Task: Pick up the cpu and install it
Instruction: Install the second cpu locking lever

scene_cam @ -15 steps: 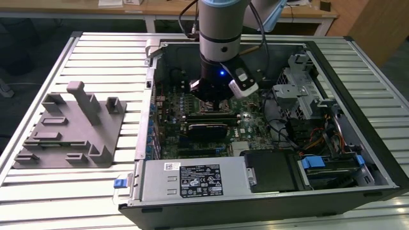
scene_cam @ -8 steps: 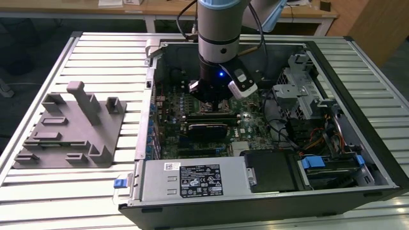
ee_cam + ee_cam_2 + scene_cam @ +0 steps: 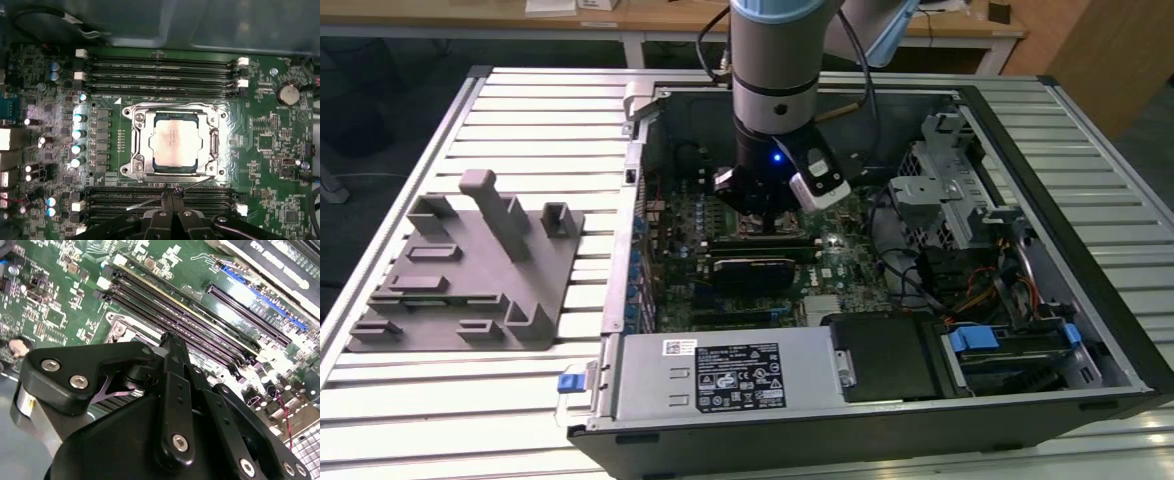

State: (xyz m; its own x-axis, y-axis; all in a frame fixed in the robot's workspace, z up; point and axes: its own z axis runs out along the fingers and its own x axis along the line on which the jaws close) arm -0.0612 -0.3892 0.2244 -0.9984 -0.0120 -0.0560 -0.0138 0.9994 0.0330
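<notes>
The cpu [image 3: 172, 142], a silvery-white square chip, lies flat inside the metal-framed socket [image 3: 137, 145] on the green motherboard [image 3: 270, 130] in the first wrist view. My gripper [image 3: 172, 192] hangs just beside the socket's edge, over the memory slots, with its two black fingers pressed together and nothing between them. The second wrist view shows the same shut fingers [image 3: 169, 340] low over the board. In the exterior view the gripper [image 3: 761, 212] is down inside the open computer case, above the middle of the motherboard.
A grey fixture [image 3: 467, 270] with upright posts sits on the slatted table at the exterior view's left. Inside the case are a power supply [image 3: 720, 375] at the front, a drive cage [image 3: 947, 190] and cables on the exterior view's right. Memory slots [image 3: 160, 70] flank the socket.
</notes>
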